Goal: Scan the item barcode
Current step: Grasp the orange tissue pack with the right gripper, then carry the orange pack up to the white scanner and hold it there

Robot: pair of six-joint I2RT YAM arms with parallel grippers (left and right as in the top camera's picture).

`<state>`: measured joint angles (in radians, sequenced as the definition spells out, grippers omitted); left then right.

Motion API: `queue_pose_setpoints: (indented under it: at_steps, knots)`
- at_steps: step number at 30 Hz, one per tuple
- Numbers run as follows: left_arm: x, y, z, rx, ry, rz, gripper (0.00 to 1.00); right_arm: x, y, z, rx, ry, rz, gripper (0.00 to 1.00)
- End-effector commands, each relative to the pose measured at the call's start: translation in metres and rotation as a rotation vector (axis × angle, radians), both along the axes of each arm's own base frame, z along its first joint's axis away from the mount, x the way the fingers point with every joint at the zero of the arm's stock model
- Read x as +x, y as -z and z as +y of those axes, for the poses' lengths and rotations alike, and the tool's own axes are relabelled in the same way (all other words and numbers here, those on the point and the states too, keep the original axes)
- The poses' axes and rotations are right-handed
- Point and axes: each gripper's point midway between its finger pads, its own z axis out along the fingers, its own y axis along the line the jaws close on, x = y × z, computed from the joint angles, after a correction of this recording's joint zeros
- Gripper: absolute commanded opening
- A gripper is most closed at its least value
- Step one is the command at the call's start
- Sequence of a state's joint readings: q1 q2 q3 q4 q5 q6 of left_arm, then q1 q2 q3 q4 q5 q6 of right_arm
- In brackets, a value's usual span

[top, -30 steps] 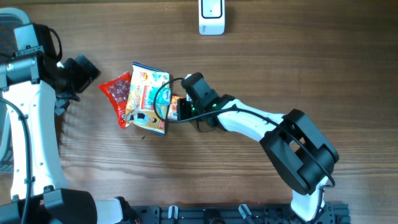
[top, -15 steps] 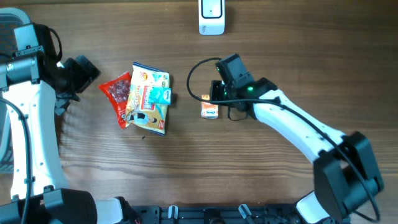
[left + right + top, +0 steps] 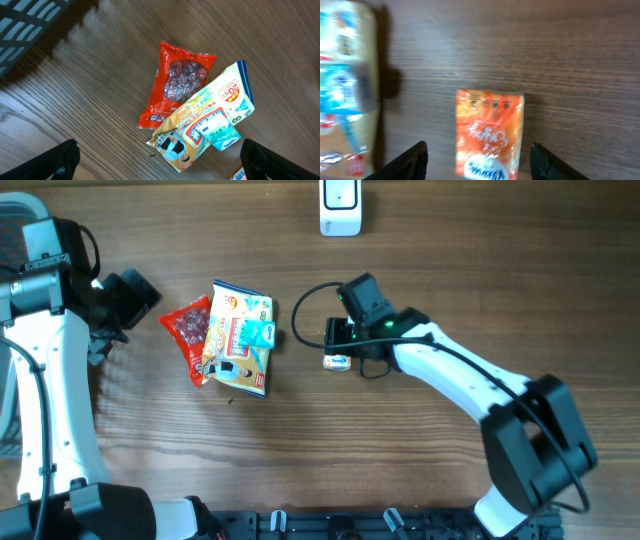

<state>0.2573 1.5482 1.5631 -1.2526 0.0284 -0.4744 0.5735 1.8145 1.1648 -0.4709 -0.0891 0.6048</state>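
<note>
Small orange printed packet (image 3: 490, 132) lying flat on brown wooden table (image 3: 300, 460), right of yellow-blue snack pouch (image 3: 238, 338) overlapping red bag (image 3: 188, 330). Right gripper (image 3: 479, 162) over it, fingers spread either side, not gripping. Left gripper (image 3: 160, 165) wide open, empty. White boxy scanner (image 3: 340, 207) at far edge

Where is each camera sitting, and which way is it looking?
Overhead: fixed above the table, looking straight down at the red bag, yellow bag, orange packet and both arms.
Left wrist: on the left arm, looking down at the red bag and yellow bag; its own fingers show in the bottom corners.
Right wrist: on the right arm, looking down at the orange packet between its own fingers.
Shared: the yellow bag shows in all three views.
</note>
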Motion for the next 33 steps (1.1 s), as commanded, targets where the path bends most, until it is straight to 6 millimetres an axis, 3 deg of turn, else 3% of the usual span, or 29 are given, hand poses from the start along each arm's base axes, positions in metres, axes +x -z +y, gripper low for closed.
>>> queue_pose_setpoints:
  at_steps: [1, 11, 15, 21, 22, 24, 25, 29, 33]
  knots:
    - [0.0, 0.001, 0.0, -0.011, -0.009, -0.001, 1.0, -0.004, 0.031, -0.01, -0.03, 0.062, 0.082, 0.68]
    - [0.0, 0.001, 0.0, -0.011, -0.009, -0.001, 1.0, -0.012, 0.041, -0.016, 0.007, 0.189, 0.164, 0.72]
    - [0.0, 0.001, 0.0, -0.011, -0.009, -0.001, 1.0, -0.02, 0.044, -0.007, 0.068, 0.155, 0.202, 0.72]
    - [0.0, 0.001, 0.0, -0.011, -0.009, -0.001, 1.0, -0.015, 0.05, -0.004, 0.132, 0.141, 0.209, 0.49]
    - [0.0, 0.001, 0.0, -0.011, -0.009, -0.001, 1.0, -0.014, 0.052, -0.005, 0.141, 0.144, 0.217, 0.42]
    - [0.0, 0.001, 0.0, -0.011, -0.009, -0.001, 1.0, -0.014, 0.058, -0.007, 0.154, 0.15, 0.242, 0.16]
    - [0.0, 0.001, 0.0, -0.011, -0.009, -0.001, 1.0, -0.014, 0.058, -0.007, 0.16, 0.149, 0.248, 0.08]
    - [0.0, 0.001, 0.0, -0.011, -0.009, -0.001, 1.0, -0.016, 0.053, -0.01, 0.159, 0.145, 0.25, 0.04]
    - [0.0, 0.001, 0.0, -0.011, -0.009, -0.001, 1.0, -0.013, 0.014, 0.002, 0.287, 0.012, 0.21, 0.04]
